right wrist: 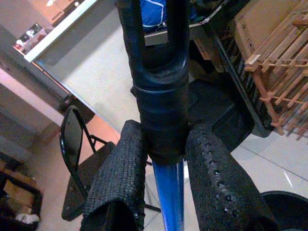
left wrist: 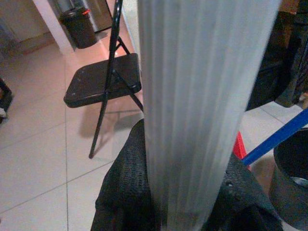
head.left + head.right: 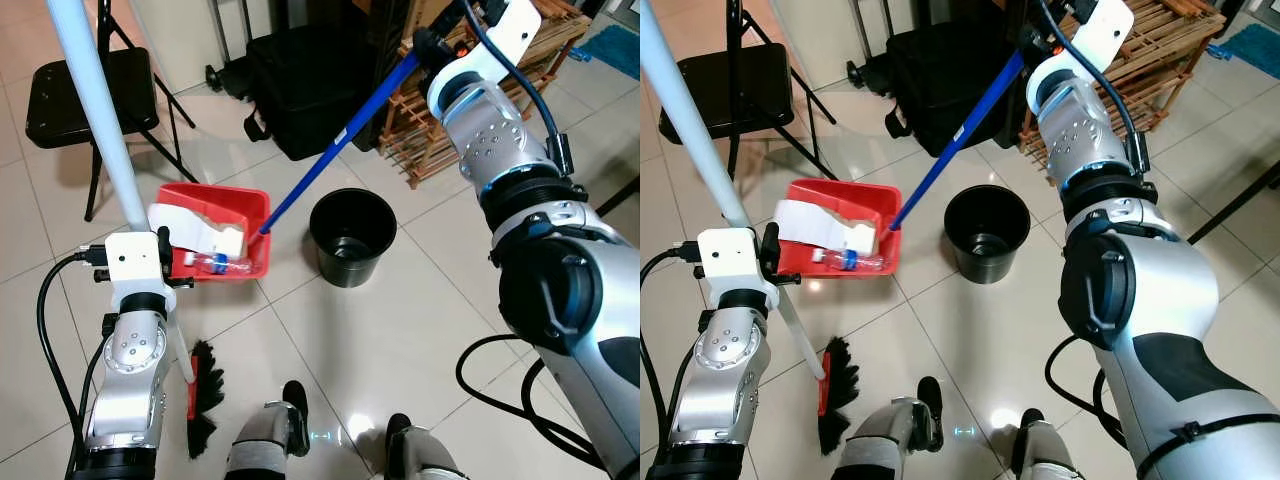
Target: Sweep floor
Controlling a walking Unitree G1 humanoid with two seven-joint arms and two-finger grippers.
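Your left gripper (image 2: pixel 185 211) has its jaws clamped tight on the white broom pole (image 3: pixel 95 110). The black fingers (image 2: pixel 122 192) press on both sides of the pole with no gap. The pole slants down past the gripper to the black broom head (image 3: pixel 203 395), which lies on the floor tiles (image 3: pixel 400 330) near your feet.

Your right gripper (image 1: pixel 161 192) has its jaws clamped on the black grip (image 1: pixel 159 115) at the top of the blue handle (image 3: pixel 335 160). The two rough pads (image 1: pixel 214 187) touch the grip on each side. The blue handle runs down from the gripper to the red dustpan (image 3: pixel 245 215).

The dustpan is held off the floor, just in front of your left arm. In it you can see white paper (image 3: pixel 190 225) and a clear bottle (image 3: pixel 215 262) with a blue label.

A black bucket (image 3: pixel 352 235) stands just beside the dustpan, on its right. Behind it is a black bag (image 3: pixel 305 85) and a wooden rack (image 3: pixel 555 45). A black folding chair (image 3: pixel 85 90) stands at the far left.
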